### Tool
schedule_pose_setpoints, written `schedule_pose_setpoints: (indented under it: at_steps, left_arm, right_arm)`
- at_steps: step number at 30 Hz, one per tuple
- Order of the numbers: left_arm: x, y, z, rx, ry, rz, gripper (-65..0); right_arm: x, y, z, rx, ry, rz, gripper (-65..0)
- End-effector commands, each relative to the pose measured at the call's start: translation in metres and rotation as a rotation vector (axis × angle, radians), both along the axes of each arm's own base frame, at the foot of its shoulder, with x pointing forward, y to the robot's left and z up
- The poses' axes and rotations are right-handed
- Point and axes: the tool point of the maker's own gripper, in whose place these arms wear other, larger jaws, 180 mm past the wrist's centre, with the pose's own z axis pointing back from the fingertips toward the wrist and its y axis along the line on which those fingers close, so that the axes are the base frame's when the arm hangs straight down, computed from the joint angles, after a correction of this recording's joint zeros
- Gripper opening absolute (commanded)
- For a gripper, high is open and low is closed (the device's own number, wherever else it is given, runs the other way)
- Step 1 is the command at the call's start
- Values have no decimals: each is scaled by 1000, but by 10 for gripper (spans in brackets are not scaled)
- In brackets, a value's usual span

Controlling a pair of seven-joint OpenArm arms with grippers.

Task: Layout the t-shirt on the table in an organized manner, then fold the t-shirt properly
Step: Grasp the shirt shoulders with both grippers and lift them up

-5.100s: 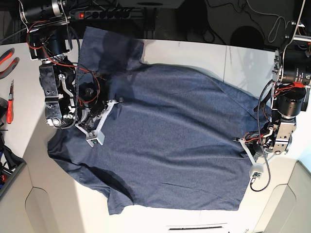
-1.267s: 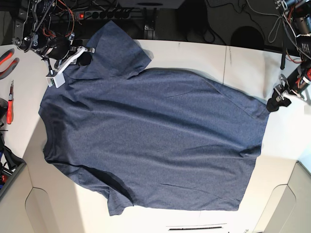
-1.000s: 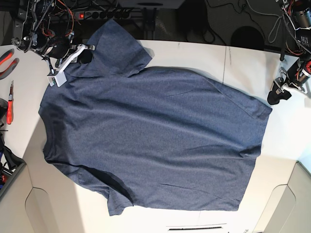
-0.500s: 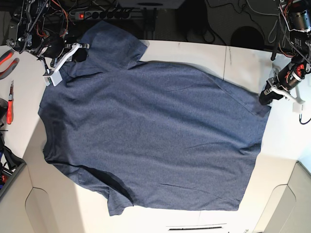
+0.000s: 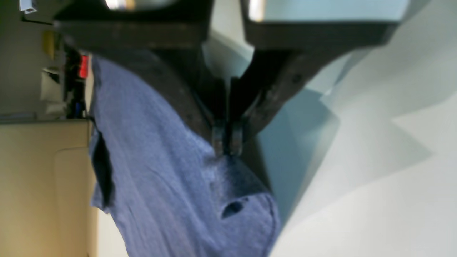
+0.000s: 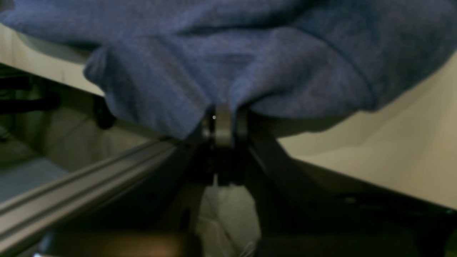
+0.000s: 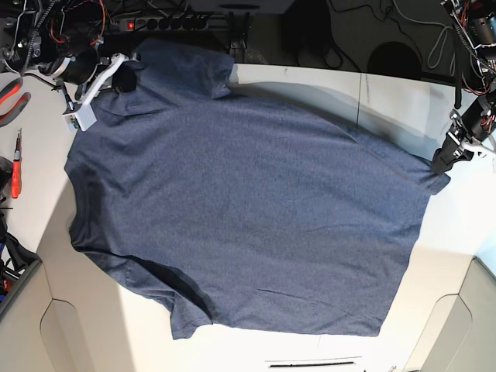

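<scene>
The broad white table [image 7: 387, 101] carried the dark heathered navy-blue t-shirt [image 7: 248, 217], spread nearly flat. The left gripper [image 7: 448, 164] was clamped on its hem corner and the right gripper [image 7: 124, 77] on its shoulder, probably stretching out wrinkles. Dark clutter and cables lay beyond.

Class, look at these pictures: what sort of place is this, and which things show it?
Probably a robotics lab or workshop: a t-shirt spread on a white table, loose cables and a power strip behind it, red-handled tools at the side.
</scene>
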Motion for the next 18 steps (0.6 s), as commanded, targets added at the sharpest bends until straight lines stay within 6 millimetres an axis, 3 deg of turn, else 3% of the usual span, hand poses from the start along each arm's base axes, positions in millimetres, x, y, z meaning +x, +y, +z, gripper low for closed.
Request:
schedule_pose_setpoints:
  at_steps: [1, 7, 10, 18]
  left_arm:
    - [8, 10, 18, 16, -55, 3, -650]
    - [-5, 12, 22, -39, -66, 13, -650]
    - [-7, 14, 23, -44, -71, 19, -650]
    - [27, 17, 32, 38, -129, 48, -650]
  right_arm:
    - [2, -3, 9, -9, -30, 5, -650]
    - [-11, 5, 30, -27, -63, 46, -650]
    - [-6, 8, 42, -37, -111, 59, -650]
    - [69, -1, 72, -68, -363, 3, -650]
